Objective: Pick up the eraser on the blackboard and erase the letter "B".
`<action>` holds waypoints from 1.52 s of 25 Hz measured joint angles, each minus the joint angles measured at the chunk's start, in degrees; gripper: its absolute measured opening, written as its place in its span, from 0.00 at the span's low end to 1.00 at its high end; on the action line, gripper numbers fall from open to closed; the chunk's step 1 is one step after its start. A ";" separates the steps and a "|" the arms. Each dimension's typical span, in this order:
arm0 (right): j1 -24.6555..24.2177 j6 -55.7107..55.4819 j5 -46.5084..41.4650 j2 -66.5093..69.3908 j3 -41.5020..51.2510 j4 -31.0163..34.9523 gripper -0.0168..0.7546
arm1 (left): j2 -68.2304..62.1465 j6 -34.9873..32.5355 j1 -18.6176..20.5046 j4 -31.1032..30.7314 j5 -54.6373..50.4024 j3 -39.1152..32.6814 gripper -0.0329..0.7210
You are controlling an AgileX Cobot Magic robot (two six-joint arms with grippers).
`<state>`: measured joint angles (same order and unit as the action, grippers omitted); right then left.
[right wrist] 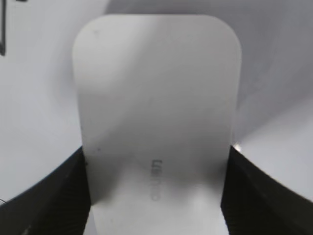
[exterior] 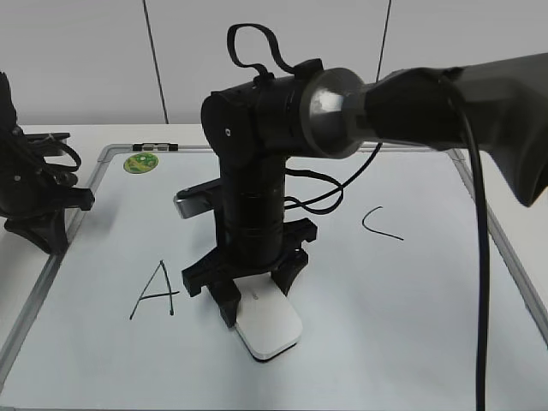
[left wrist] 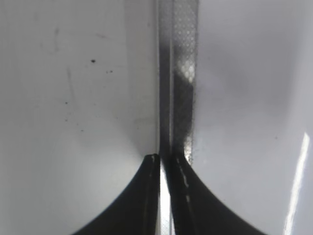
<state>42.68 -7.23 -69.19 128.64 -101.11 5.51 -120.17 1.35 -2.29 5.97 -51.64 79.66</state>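
Note:
The white eraser [exterior: 272, 330] lies flat on the blackboard [exterior: 385, 325] at the lower middle. My right gripper [exterior: 257, 300] reaches in from the right and is shut on the eraser, one black finger against each long side. In the right wrist view the eraser [right wrist: 156, 112] fills the frame between the fingers [right wrist: 155, 196], grey lettering up. No letter "B" shows; the spot between the "A" and the "C" is hidden by the right arm. My left gripper [exterior: 47, 235] rests at the board's left edge, shut and empty [left wrist: 166, 159] over the grey frame [left wrist: 178, 73].
A black "A" [exterior: 156, 291] is left of the eraser, a black "C" [exterior: 381, 224] to the right. A round green sticker [exterior: 140, 163] sits at the far left corner. A small black-and-white object [exterior: 156, 147] lies on the top frame.

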 joint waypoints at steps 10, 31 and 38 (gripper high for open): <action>-0.75 -0.75 -0.45 -2.63 -9.98 -6.41 0.70 | 0.00 0.00 0.00 0.00 0.00 0.00 0.10; -33.14 -1.79 -1.58 -16.90 -0.21 -10.16 0.70 | 0.00 0.00 0.00 0.00 0.00 0.00 0.10; -40.97 1.50 -1.58 -16.90 5.97 -5.84 0.70 | 0.00 0.00 0.00 0.00 0.00 0.00 0.10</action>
<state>1.71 -5.73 -70.77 111.74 -95.14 -0.33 -120.17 1.35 -2.29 5.97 -51.64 79.66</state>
